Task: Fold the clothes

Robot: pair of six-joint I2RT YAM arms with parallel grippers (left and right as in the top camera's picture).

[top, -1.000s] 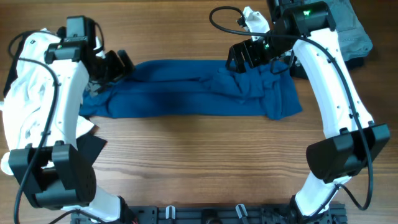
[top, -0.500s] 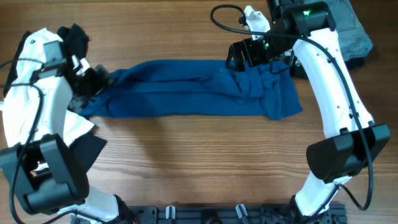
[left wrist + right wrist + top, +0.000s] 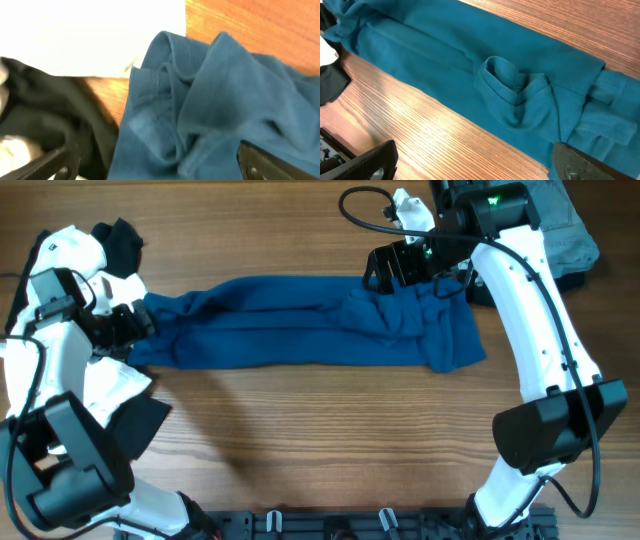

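No readable writing turns up on any cloth here. The left gripper (image 3: 133,326) sits at the left end of the teal shirt (image 3: 300,325), and the left wrist view shows its fingers (image 3: 260,161) spread wide apart, rumpled blue cloth bunched in the gap and nothing clamped; whether the tips touch the fabric, I can't tell. The right gripper (image 3: 386,270) hangs at the far edge of the shirt near its right end, jaws also wide apart in its own camera, with a puckered fold of the shirt (image 3: 515,85) below and between them, and nothing held. The shirt itself lies as a long, narrow folded band across the far half of the wooden table (image 3: 320,440), thicker and more crumpled at the right. A white cloth (image 3: 112,385) and a black cloth (image 3: 142,420) crowd the left end, just beside that gripper. A grey cloth (image 3: 572,235) lies at the far right corner, behind the right arm, where a green light (image 3: 494,198) glows.
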